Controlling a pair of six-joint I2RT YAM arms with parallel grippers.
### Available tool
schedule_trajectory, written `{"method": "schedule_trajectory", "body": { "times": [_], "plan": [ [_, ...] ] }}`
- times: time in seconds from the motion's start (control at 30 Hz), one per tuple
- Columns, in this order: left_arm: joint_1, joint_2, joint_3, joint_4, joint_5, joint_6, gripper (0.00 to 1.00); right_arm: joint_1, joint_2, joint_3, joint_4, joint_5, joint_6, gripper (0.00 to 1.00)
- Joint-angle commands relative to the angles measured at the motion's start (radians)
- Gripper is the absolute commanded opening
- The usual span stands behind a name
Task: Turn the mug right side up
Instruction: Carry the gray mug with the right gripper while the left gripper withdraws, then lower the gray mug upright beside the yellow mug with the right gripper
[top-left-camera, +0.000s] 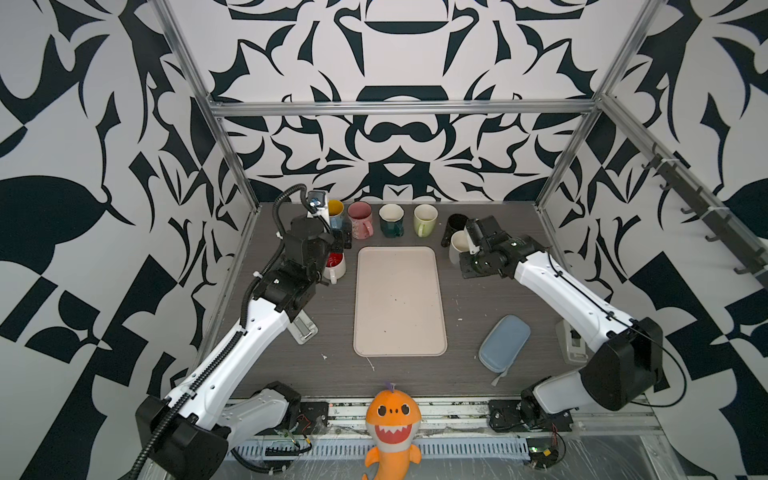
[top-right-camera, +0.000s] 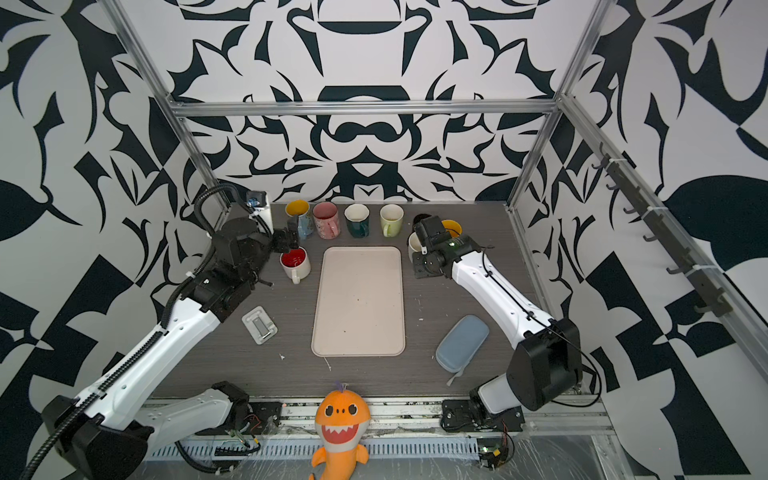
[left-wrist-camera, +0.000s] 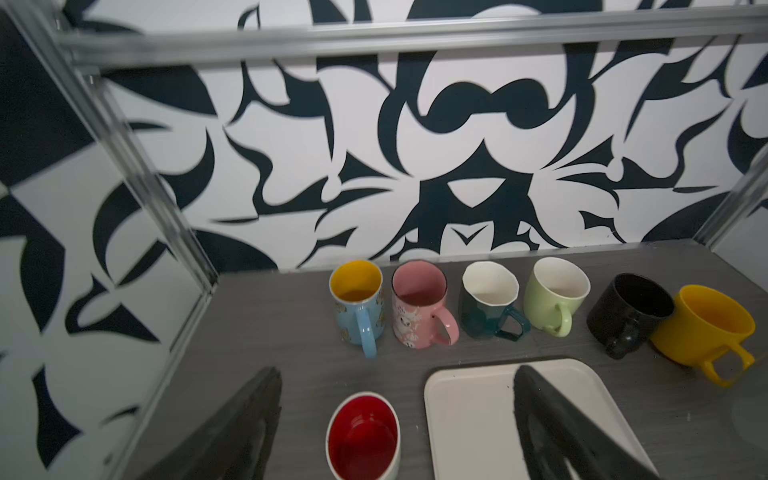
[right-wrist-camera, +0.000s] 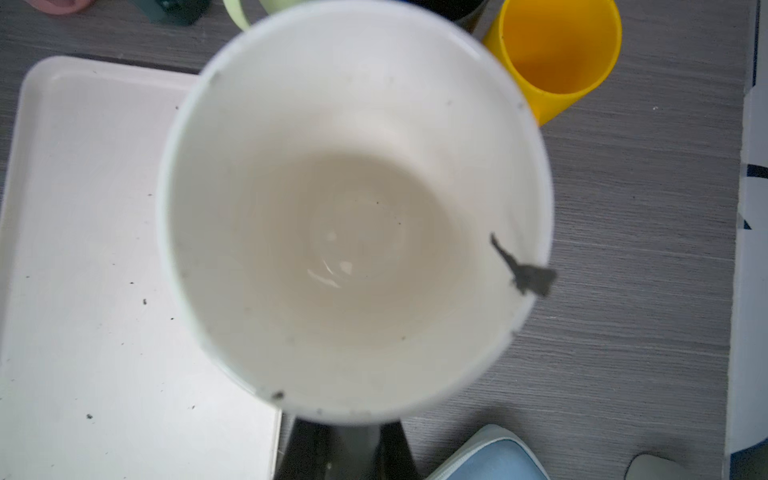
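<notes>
Now the right gripper (right-wrist-camera: 340, 440) is clamped on the white mug (right-wrist-camera: 353, 208), mouth up beside the tray (right-wrist-camera: 83, 208); the left gripper (left-wrist-camera: 395, 415) gapes wide over the red-lined mug (left-wrist-camera: 362, 436).

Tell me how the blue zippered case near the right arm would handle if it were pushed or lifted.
The blue case lies flat with a broad, rounded footprint, so a push would probably slide it, not tip or roll it. Its shell looks semi-rigid, so it likely keeps its shape when lifted. The loose strap at its near end is floppy and may drag.
</notes>
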Motion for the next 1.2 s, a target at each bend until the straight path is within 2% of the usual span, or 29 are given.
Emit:
{"method": "schedule_trajectory", "body": {
  "times": [0.0,0.23,0.37,0.67,1.17],
  "plan": [
    [0.064,0.024,0.031,-0.171,0.1,-0.222,0.9,-0.016,-0.011,-0.013,0.089,0.063,-0.009,0.0],
    [0.222,0.004,-0.011,-0.168,0.277,-0.382,0.9,-0.03,-0.001,-0.091,0.202,0.045,-0.005,0.0],
    [0.273,-0.001,-0.035,-0.17,0.328,-0.418,0.9,-0.037,0.016,-0.111,0.233,0.045,-0.001,0.0],
    [0.294,0.013,-0.045,-0.169,0.356,-0.428,0.9,-0.049,0.032,-0.168,0.324,-0.019,0.01,0.0],
    [0.298,0.003,-0.063,-0.148,0.376,-0.42,0.91,-0.052,0.037,-0.244,0.407,0.0,0.03,0.0]
  ]
}}
